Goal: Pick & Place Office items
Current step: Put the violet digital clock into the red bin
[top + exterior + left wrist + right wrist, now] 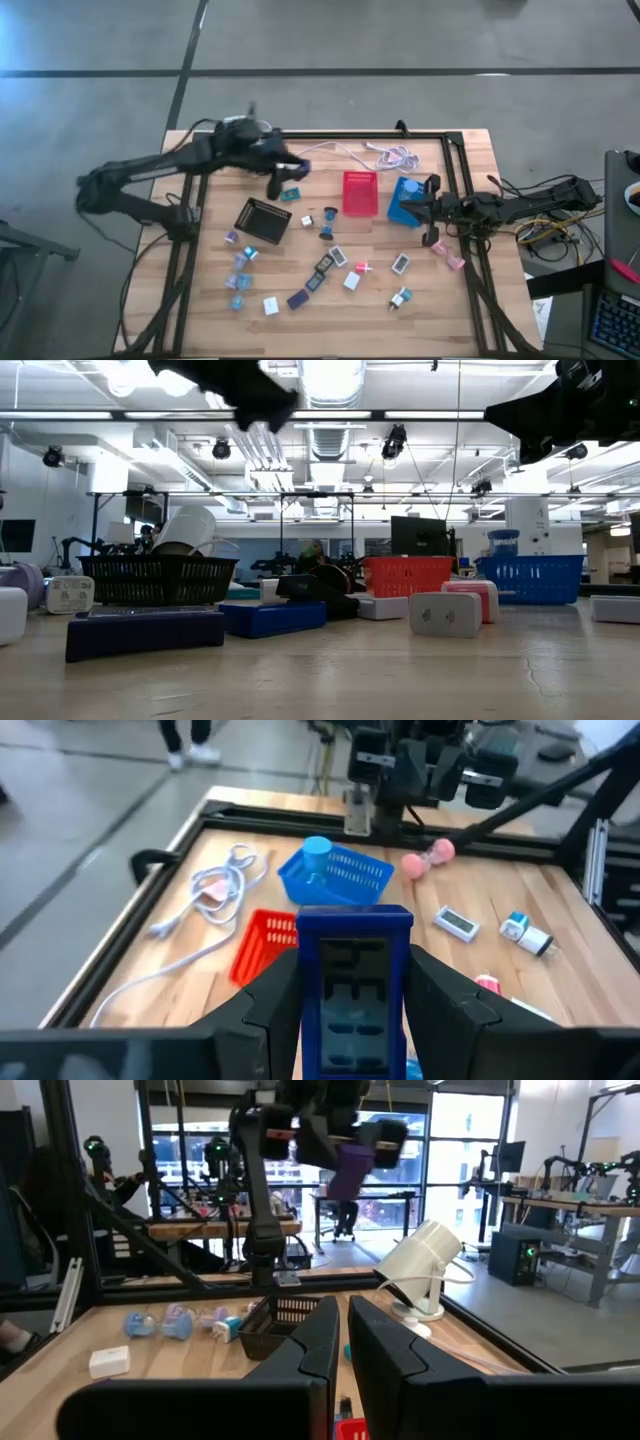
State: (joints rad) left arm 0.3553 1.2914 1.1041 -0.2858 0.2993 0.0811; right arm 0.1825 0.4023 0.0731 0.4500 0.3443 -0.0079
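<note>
My left gripper (283,180) hangs above the table's far left part, over the gap between the black tray (262,220) and the red tray (360,193). It is shut on a dark blue rectangular office item (355,1000). More office items (325,265) lie scattered flat on the near half of the table. Beside the blue tray (403,203), at the table's right side, my right gripper (420,203) hovers, shut and with nothing in it; its fingers (330,1340) stand close together. My left gripper pinches the dark blue item by its two long sides (306,995) between its two fingers. The fingers come from the table's left, slanting down, and lie along the item. The item's far end (355,920) sticks out past the fingertips. It is lifted clear of the table.
A white cable (385,155) lies at the far edge and a white cylinder (420,1265) stands at the far left. A black frame (465,200) rims the tabletop. Pink pieces (445,252) lie near the right rim, by my right arm.
</note>
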